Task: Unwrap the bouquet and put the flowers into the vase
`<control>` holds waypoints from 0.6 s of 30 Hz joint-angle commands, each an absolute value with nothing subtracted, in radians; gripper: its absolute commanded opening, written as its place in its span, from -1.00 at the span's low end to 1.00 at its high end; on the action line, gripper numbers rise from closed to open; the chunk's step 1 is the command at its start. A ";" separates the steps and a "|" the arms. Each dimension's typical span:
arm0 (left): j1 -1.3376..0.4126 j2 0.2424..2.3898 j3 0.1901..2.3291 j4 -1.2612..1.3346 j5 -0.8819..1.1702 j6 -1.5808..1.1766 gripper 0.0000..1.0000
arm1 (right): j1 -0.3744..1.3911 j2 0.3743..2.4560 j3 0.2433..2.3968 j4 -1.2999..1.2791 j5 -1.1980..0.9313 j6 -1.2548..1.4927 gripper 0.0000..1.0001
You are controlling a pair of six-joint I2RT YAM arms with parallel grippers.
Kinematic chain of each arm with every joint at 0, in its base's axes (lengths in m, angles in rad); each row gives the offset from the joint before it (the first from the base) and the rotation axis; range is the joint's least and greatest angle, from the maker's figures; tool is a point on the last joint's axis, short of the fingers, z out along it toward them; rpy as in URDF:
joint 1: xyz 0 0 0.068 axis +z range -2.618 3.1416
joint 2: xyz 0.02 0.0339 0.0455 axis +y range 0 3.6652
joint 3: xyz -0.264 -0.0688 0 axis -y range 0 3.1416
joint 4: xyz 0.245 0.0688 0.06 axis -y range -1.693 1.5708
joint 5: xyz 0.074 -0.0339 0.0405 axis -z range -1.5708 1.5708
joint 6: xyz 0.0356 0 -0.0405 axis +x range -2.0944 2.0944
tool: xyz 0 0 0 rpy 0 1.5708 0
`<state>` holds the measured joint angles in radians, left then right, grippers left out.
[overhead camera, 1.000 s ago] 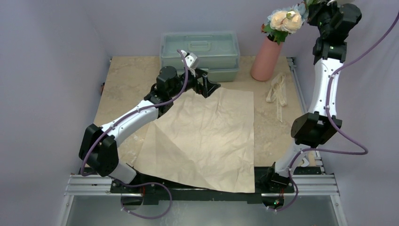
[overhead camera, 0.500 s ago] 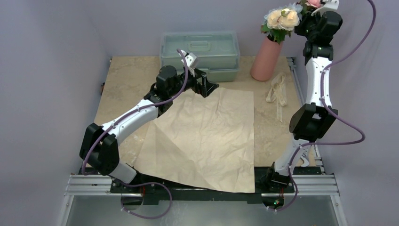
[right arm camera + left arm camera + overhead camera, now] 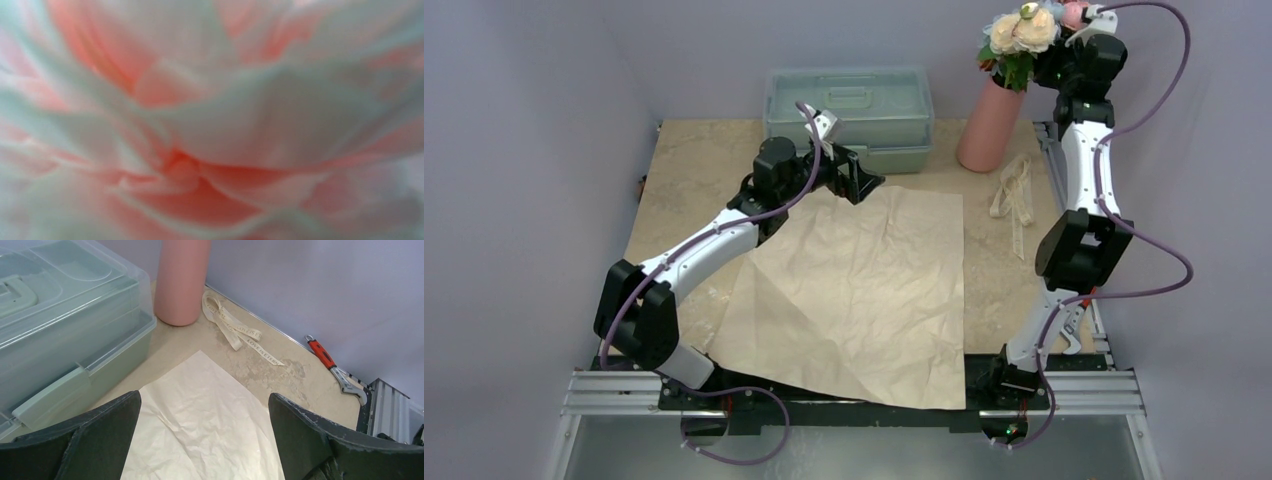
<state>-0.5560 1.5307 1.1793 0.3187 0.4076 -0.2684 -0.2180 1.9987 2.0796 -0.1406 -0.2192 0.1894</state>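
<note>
The flowers (image 3: 1022,32), cream, pale blue and pink blooms with green leaves, stand bunched right above the mouth of the salmon-pink vase (image 3: 989,125) at the back right. My right gripper (image 3: 1052,42) is raised beside them, fingers buried among the blooms, shut on the flowers. A blurred pink bloom (image 3: 200,130) fills the right wrist view. The bouquet's tan wrapping paper (image 3: 874,290) lies spread flat on the table. My left gripper (image 3: 859,178) hovers open over the paper's far corner (image 3: 200,405), holding nothing. The left wrist view also shows the vase (image 3: 182,280).
A grey-green lidded plastic box (image 3: 849,105) stands at the back, just left of the vase. The loose beige ribbon (image 3: 1014,190) lies on the table right of the paper. A red-handled wrench (image 3: 332,365) rests near the right rail.
The right arm swung left and came down, and the blooms shifted slightly left over the vase. The left gripper barely moved above the paper corner.
</note>
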 commanded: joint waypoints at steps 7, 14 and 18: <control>-0.524 1.529 1.180 0.335 0.432 -0.275 1.00 | -0.212 1.992 2.027 -0.133 -0.242 0.211 -0.66; -0.504 1.506 1.163 0.315 0.432 -0.282 1.00 | -0.212 1.932 2.004 -0.127 -0.274 0.223 -0.28; -0.490 1.496 1.151 0.311 0.433 -0.290 1.00 | -0.213 1.876 1.952 -0.124 -0.282 0.215 -0.16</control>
<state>-0.5091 1.5311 1.1702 0.3096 0.4164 -0.2714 -0.2165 1.9865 1.9846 -0.1291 -0.2523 0.2165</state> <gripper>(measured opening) 0.996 0.398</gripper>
